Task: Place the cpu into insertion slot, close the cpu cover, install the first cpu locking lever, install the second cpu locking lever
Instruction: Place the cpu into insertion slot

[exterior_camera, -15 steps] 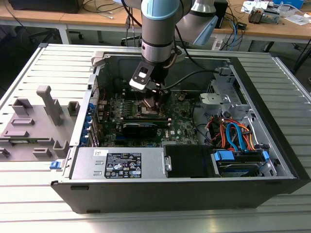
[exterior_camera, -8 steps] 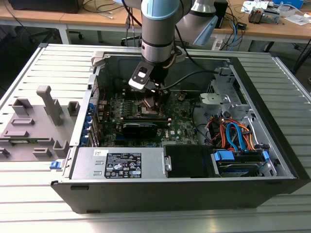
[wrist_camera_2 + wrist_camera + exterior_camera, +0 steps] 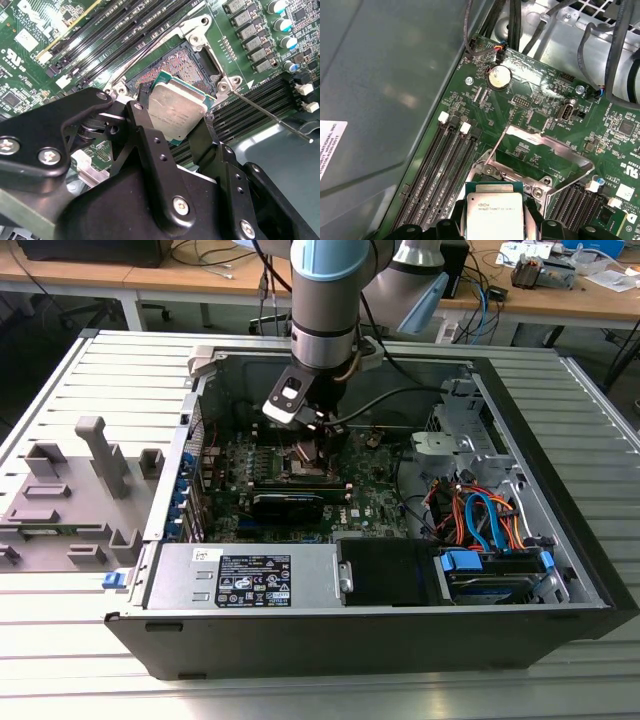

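ribbed grey metal table (image 3: 60,640), wooden desks (image 3: 200,280) with loose cables along the back. item: gripper (image 3: 172,120), black, two fingers (image 3: 145,130), set half open and clamped on the cpu (image 3: 177,111). item: cpu, flat square chip, silver-grey top facing up, gripped by two opposite edges, tilted, held just above the insertion slot (image 3: 172,65), not seated in it. item: insertion slot, square socket with dark pinned middle and silver rim, uncovered, set into the green circuit board (image 3: 370,490). item: cpu cover (image 3: 547,146), thin silver frame with cut-out middle, swung up and standing open on the far side of the slot in the first wrist view. item: locking lever (image 3: 272,116), thin metal rod, unlatched, angled away from one corner of the socket across the neighbouring slots. item: memory slots (image 3: 440,170), long, black, empty, in banks on both sides of the socket. item: coin battery (image 3: 499,77), round, silver, on the board beyond the cover. item: robot arm (image 3: 325,290), pale blue and silver, reaching straight down into the case. item: computer case (image 3: 380,640), black, lying on its side on the table, side panel off. item: power supply (image 3: 250,575), silver box with label, along the near wall of the case. item: drive caddy (image 3: 465,562), blue, at the exterior view's right, near orange and blue cables. item: grey fixture (image 3: 70,490), moulded holders, on the table at the exterior view's left, well apart from the gripper.
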`<state>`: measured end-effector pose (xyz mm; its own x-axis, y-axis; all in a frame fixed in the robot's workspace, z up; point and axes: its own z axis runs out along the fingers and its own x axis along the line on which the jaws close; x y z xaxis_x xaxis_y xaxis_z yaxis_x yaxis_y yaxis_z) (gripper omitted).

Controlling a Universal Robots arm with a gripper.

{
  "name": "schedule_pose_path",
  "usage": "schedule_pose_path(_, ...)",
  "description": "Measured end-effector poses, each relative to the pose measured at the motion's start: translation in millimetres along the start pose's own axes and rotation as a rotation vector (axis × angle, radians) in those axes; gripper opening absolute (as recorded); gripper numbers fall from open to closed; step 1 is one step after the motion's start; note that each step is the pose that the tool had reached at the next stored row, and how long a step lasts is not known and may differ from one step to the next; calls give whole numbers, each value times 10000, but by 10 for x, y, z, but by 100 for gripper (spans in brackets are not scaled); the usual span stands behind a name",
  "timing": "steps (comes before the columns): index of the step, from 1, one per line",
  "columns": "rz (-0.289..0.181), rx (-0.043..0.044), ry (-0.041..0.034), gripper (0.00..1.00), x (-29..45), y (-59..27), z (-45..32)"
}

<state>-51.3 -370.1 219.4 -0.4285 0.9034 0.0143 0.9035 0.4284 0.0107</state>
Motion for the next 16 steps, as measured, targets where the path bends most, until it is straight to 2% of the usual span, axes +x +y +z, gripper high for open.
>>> schedule_pose_path(16,384,-6,-4,55,0,0,0)
